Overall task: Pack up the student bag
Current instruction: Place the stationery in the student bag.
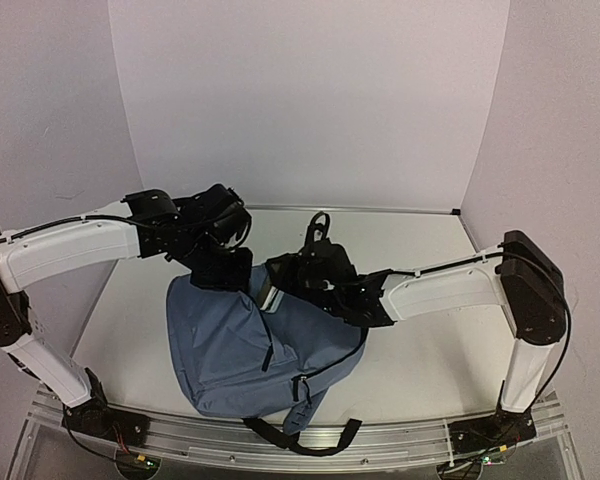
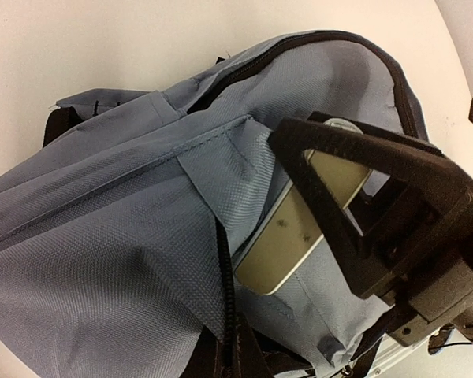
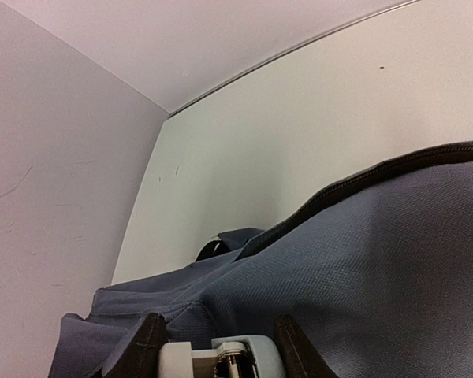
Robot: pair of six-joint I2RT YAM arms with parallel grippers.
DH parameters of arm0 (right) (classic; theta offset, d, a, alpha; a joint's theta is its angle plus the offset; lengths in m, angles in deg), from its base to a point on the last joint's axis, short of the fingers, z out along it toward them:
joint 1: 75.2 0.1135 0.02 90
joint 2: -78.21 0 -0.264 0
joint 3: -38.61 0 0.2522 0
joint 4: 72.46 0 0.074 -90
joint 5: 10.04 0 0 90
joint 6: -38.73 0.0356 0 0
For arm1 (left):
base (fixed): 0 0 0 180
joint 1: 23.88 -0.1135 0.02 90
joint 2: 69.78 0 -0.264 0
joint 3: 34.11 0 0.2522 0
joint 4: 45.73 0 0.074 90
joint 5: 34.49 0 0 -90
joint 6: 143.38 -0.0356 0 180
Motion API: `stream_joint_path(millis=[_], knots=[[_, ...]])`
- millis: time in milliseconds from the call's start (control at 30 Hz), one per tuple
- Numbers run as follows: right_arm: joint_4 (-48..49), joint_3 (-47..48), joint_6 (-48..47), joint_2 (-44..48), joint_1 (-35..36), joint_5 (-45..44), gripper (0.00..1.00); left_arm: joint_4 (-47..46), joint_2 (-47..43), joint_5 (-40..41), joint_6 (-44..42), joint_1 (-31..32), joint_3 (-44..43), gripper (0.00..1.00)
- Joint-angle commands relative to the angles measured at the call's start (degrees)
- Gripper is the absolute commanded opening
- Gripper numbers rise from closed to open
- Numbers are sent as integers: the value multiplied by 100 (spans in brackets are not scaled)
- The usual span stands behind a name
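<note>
The blue-grey student bag (image 1: 240,350) lies on the white table, its zipped opening turned toward the far side. My left gripper (image 1: 223,268) is at the bag's top edge; in the left wrist view it (image 2: 235,358) pinches the fabric by the black zipper (image 2: 225,276). My right gripper (image 1: 280,280) is shut on a hard white-and-cream thing like a stapler and holds it slanted into the opening. The thing (image 2: 299,236) shows partly under the fabric, and a black right finger (image 2: 339,197) crosses it. In the right wrist view the bag (image 3: 363,268) fills the lower right of the frame beyond my gripper (image 3: 221,350).
Grey walls close the table (image 1: 420,350) on the left, back and right. A black strap (image 1: 310,440) hangs over the near edge by the metal rail. A loop of the gripper's black cable stands up behind the right gripper.
</note>
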Motion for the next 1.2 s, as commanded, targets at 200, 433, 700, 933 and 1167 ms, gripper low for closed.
stream_joint_path(millis=[200, 433, 700, 933, 1167], knots=[[129, 429, 148, -248, 484, 1804, 0, -873, -626, -304, 37, -412, 230, 0], [-194, 618, 98, -550, 564, 2902, 0, -1023, -600, -542, -29, -528, 292, 0], [-295, 234, -195, 49, 578, 2684, 37, -1100, -575, -602, -12, -602, 433, 0], [-810, -44, -616, 769, 579, 1840, 59, -1111, -600, -645, -7, -632, 541, 0], [-999, -38, -789, 729, 579, 1515, 51, -1111, -591, -668, -6, -649, 580, 0]])
